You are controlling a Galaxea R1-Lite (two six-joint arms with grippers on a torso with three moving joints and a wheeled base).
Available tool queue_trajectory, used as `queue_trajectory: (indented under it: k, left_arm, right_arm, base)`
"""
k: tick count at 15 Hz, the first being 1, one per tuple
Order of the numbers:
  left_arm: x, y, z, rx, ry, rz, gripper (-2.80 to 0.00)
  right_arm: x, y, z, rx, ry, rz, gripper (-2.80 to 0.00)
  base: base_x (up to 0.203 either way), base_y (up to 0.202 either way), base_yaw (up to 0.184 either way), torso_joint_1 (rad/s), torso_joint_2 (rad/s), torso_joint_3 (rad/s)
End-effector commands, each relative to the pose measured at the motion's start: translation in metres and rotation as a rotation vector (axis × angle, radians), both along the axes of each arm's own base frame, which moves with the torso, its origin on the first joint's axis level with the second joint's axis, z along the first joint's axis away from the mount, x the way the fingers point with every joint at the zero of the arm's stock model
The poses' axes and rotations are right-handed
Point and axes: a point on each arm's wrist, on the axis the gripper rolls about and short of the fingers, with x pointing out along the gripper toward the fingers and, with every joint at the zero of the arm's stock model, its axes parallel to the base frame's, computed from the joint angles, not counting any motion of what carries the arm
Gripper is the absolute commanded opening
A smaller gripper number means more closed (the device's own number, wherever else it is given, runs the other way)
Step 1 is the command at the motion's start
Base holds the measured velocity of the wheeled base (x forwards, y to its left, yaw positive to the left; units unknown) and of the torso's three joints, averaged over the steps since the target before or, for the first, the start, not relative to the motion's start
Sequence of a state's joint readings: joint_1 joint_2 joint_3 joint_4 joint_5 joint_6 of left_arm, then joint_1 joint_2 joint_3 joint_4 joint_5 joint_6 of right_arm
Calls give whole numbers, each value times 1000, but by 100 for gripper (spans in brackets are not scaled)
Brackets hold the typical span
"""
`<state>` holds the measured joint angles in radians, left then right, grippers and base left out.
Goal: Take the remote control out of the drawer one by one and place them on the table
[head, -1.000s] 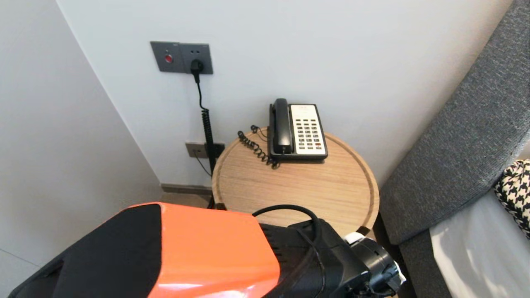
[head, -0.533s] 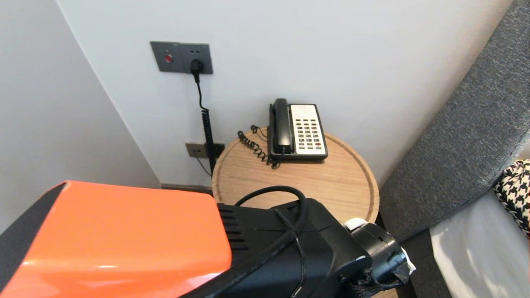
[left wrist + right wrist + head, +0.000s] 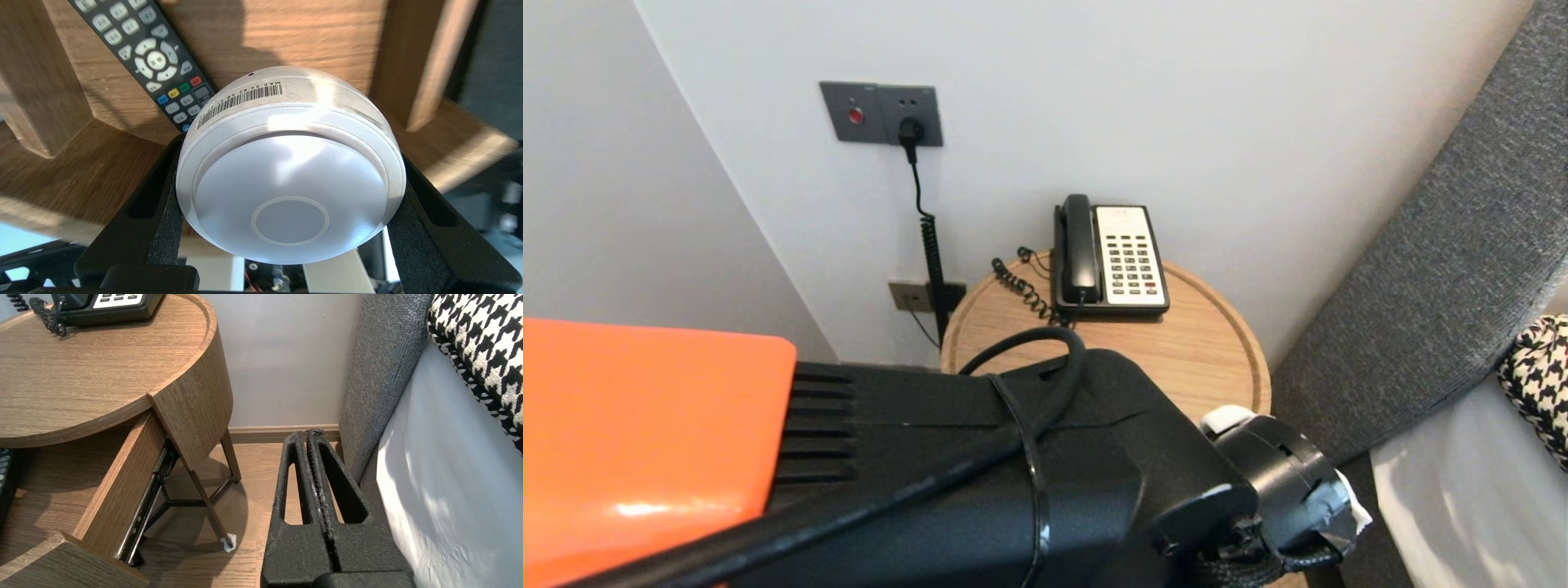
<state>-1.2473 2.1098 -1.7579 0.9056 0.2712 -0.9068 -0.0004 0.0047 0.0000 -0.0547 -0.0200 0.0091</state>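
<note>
Left gripper (image 3: pixel 290 163) clamps the white round device (image 3: pixel 290 179) by its sides; it hangs over the open drawer (image 3: pixel 294 32) at the table's near side, beside the remote control (image 3: pixel 151 61); right gripper (image 3: pixel 312 437) is closed, parked right of the table (image 3: pixel 81 375), beside the bed (image 3: pixel 441 490).

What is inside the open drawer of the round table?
A black remote control lies on the drawer floor. The white round device, gripped by the left gripper, covers the remote's one end and the floor behind it. The right gripper rests shut beside the bed.
</note>
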Motion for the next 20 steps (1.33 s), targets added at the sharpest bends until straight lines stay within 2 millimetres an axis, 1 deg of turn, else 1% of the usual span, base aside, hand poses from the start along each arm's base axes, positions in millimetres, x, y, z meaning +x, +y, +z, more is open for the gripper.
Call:
queue_trajectory:
  k: [1, 3, 4, 5, 7, 10, 12, 15, 18, 20]
  left_arm:
    - [13, 11, 24, -51, -23, 36, -280]
    - [33, 21, 39, -62, -38, 74, -280]
    - [45, 27, 46, -71, -51, 94, -280]
    - [60, 35, 49, -66, -68, 101, -280]
    - [77, 43, 50, -69, -87, 126, -280]
    - [94, 49, 48, -81, -103, 165, -280]
    - [115, 61, 47, -76, -116, 208, -280]
    - [129, 77, 50, -51, -131, 216, -280]
    - [138, 85, 48, -26, -130, 222, -280]
    - [139, 86, 47, -14, -125, 215, -280]
  right_arm:
    - [2, 0, -7, 0, 27, -1, -280]
    - [2, 0, -7, 0, 27, -1, -280]
    - [2, 0, -7, 0, 27, 0, -280]
    - [2, 0, -7, 0, 27, 0, -280]
    - [2, 0, -7, 0, 27, -1, -280]
    - [2, 0, -7, 0, 27, 0, -280]
    - [2, 0, -7, 0, 27, -1, -280]
    - [2, 0, -7, 0, 27, -1, -280]
    - [2, 0, -7, 0, 27, 0, -280]
    - [2, 0, -7, 0, 26, -1, -280]
  base:
    - [0, 0, 0, 0, 0, 0]
    - [0, 0, 0, 0, 0, 0]
    - [0, 0, 0, 0, 0, 0]
    - [0, 0, 0, 0, 0, 0]
    - [0, 0, 0, 0, 0, 0]
    - [0, 0, 0, 0, 0, 0]
    - [0, 0, 0, 0, 0, 0]
    - [0, 0, 0, 0, 0, 0]
    - [0, 0, 0, 0, 0, 0]
    - [0, 0, 0, 0, 0, 0]
